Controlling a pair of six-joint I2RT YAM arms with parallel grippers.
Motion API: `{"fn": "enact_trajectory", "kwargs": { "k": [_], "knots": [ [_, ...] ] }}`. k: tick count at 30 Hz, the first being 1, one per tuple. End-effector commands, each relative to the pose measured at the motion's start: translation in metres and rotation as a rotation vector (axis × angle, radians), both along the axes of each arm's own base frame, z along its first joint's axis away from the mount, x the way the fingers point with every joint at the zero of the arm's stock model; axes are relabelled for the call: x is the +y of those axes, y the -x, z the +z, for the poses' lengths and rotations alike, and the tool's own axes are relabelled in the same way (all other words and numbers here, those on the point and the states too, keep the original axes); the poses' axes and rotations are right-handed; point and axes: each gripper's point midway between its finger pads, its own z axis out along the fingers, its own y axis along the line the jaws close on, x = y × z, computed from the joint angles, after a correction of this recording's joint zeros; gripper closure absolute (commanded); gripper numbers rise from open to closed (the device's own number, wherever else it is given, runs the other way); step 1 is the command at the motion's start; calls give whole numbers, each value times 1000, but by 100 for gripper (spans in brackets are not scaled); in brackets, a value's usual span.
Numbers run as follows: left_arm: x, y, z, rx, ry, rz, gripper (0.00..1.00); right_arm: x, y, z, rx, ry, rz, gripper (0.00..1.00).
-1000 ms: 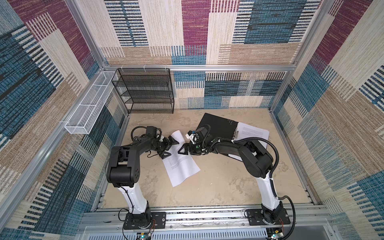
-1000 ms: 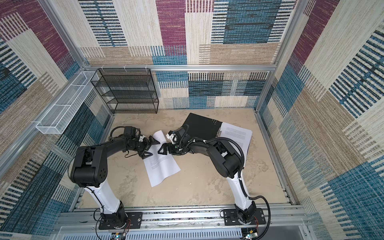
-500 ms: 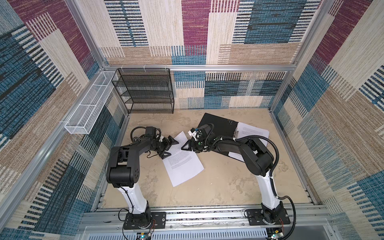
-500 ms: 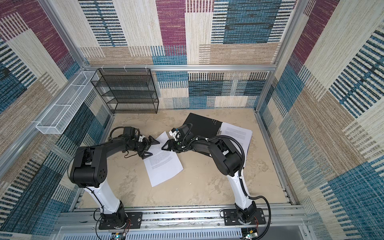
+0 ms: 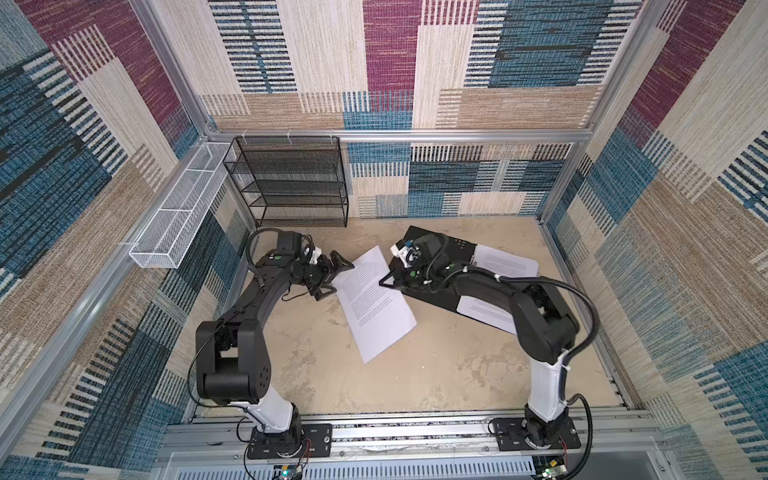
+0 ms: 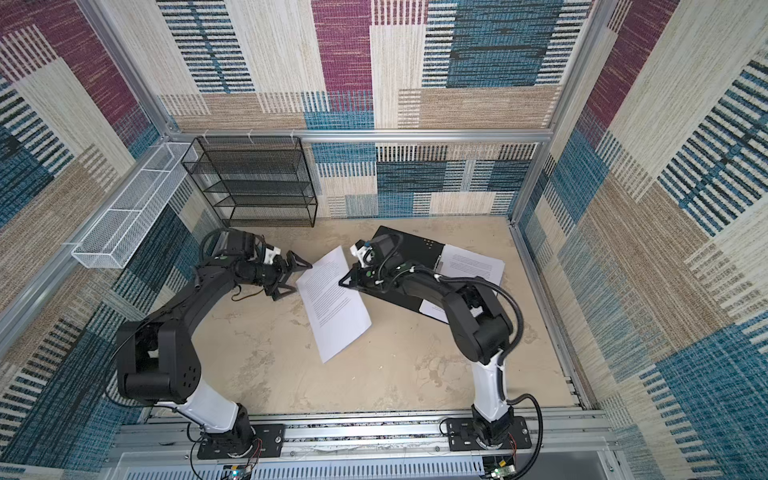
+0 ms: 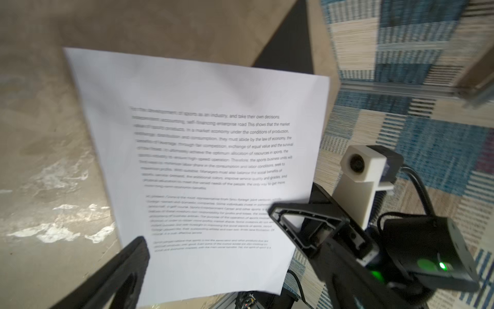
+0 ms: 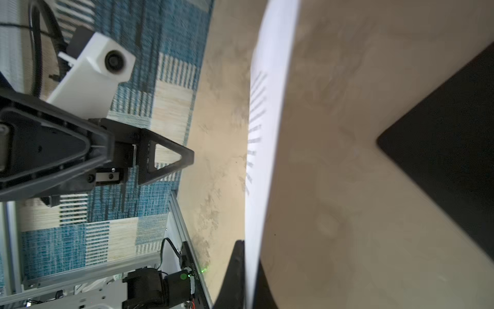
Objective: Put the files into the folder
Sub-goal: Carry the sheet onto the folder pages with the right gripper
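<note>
above the sandy table (image 5: 374, 382), nearest to the arm bases, one printed sheet (image 5: 376, 303) (image 6: 334, 303) is held up between the two arms, with its near corner pointed to the front rail. the right edge of this sheet is pinched by the right gripper (image 5: 384, 282) (image 6: 344, 284), whose jaws are closed tight on the paper. in the right wrist view the sheet (image 8: 264, 133) is seen almost edge-on and bent, with the paper clamped between the black fingers (image 8: 239, 267). in the left wrist view the text block on the sheet (image 7: 213, 160) is shown.

the left gripper (image 5: 334, 277) (image 6: 293, 278) is held just beside the left edge of the same sheet. its jaws are spread wide and nothing is grasped by them.

a little farther, on the right, the folder (image 5: 461, 247) (image 6: 419, 245) is laid open, black inside up. it is partly covered by the right arm. further white sheets (image 5: 505, 266) are seen at its right side.

at the back wall a black mesh rack (image 5: 291, 183) is placed, and a white wire basket (image 5: 178, 220) is fixed on the left wall.
</note>
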Motion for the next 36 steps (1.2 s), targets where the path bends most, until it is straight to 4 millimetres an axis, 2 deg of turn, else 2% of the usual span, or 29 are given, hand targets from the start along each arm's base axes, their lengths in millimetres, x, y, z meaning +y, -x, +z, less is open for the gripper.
{"fn": "enact_trajectory", "kwargs": {
  "k": [1,2,4,8,10,12,13,15,20,24,36],
  "knots": [
    [-4,29,21,-33,-27,-99,0,-58,-12,40,-80,12,-122,100],
    [-6,32,26,-52,-14,-110,0,-79,-14,50,-93,9,-162,100],
    [-12,36,30,-79,21,-139,0,-135,-20,62,-118,34,-272,100],
    [-14,41,11,-48,32,-162,0,-248,-19,65,-112,46,-488,100],
    [-16,42,-1,-19,46,-173,0,-307,-15,54,-93,111,-626,100],
    [-18,42,-9,-2,63,-181,0,-352,-5,42,-67,153,-735,100],
    [-19,41,-12,1,67,-184,0,-372,0,36,-60,171,-783,100],
    [-20,41,-18,14,69,-187,0,-397,9,18,-21,208,-845,100],
    [-25,41,-29,28,106,-196,0,-429,19,-25,68,356,-936,100],
    [-27,43,-34,38,128,-197,0,-435,9,-55,119,375,-924,100],
    [-30,45,-27,16,159,-201,0,-427,-13,-74,101,372,-868,100]
  ]
}}
